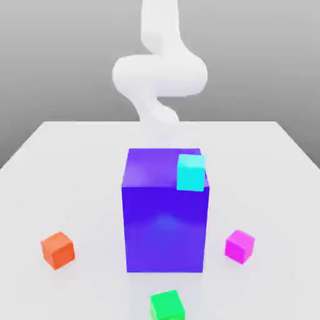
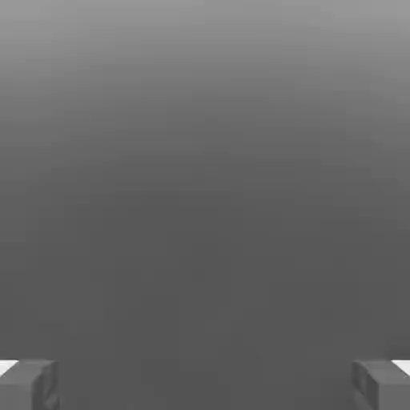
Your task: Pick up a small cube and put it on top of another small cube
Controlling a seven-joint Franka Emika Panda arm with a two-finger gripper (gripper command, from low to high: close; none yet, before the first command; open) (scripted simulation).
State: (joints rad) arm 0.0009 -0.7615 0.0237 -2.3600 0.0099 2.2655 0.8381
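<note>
The small pink cube (image 1: 240,245) is sitting on the table (image 1: 75,162), at the exterior view's right of the big blue block (image 1: 165,219). A light blue cube (image 1: 190,172) is resting on that block. The orange cube (image 1: 58,250) and green cube (image 1: 167,305) are sitting nearby. The gripper (image 2: 205,384) is hanging wide open, holding nothing.

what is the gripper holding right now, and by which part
Nothing is held: the gripper is open, its fingertips wide apart with only grey background between them.

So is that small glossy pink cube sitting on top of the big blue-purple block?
No, the small pink cube rests on the table beside the big blue-purple block.
</note>
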